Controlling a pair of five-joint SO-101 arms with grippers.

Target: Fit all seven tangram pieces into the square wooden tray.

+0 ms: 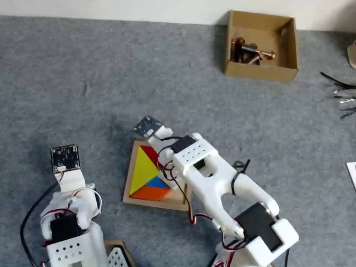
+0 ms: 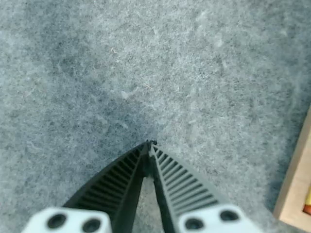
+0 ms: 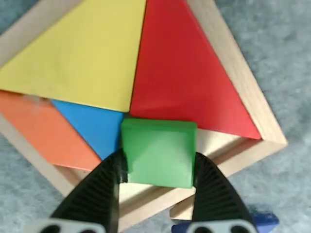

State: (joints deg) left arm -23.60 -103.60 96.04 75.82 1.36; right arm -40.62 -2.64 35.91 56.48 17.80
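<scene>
The right gripper pinches the green square wooden piece by two opposite sides and holds it over the square wooden tray. The piece's far edge lies along a shorter edge of the large red triangle, and one corner is near the small blue triangle. The large yellow triangle and the orange piece already lie in the tray, and bare wood shows beside and under the green square. I cannot tell whether the square rests flat on the tray floor or sits slightly raised. To do this step well, the square probably needs to be slid snug against the blue and red edges with its sides parallel to theirs. It should then be lowered level, and the jaws spread only once it is seated, so that the fingers do not nudge its neighbours. The left gripper hangs over the grey felt surface with its jaws pressed together, just beside the tray's rim.
</scene>
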